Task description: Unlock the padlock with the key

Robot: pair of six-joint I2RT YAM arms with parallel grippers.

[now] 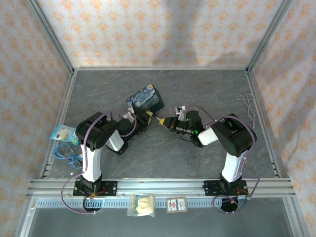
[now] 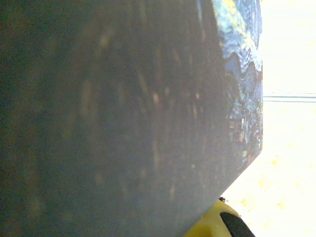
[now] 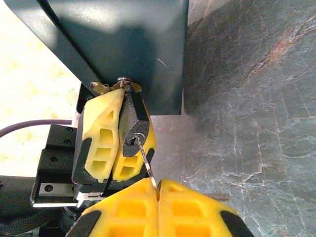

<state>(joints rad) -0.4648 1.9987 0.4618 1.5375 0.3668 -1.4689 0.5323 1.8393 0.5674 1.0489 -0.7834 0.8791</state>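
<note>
Right gripper (image 3: 158, 195): jaws closed together, pinching the key (image 3: 146, 165) by its near end.
Key: a thin silver sliver, stiff but judged easy to bend or to slip and rotate between the soft pads. The hold belongs on the flat head, with the turn made gently about the shaft's own line. Its tip sits at the keyhole of the padlock (image 3: 133, 123).
Padlock: a small, dark, rigid body, judged light. It is clamped by its flanks in the left gripper (image 3: 124, 96), which leaves the keyhole face clear. That hold appears sound for resisting the turn.
Beyond: the painted box (image 3: 123, 44) stands on the tabletop (image 3: 247, 98), touching or just behind the padlock's far end.
</note>
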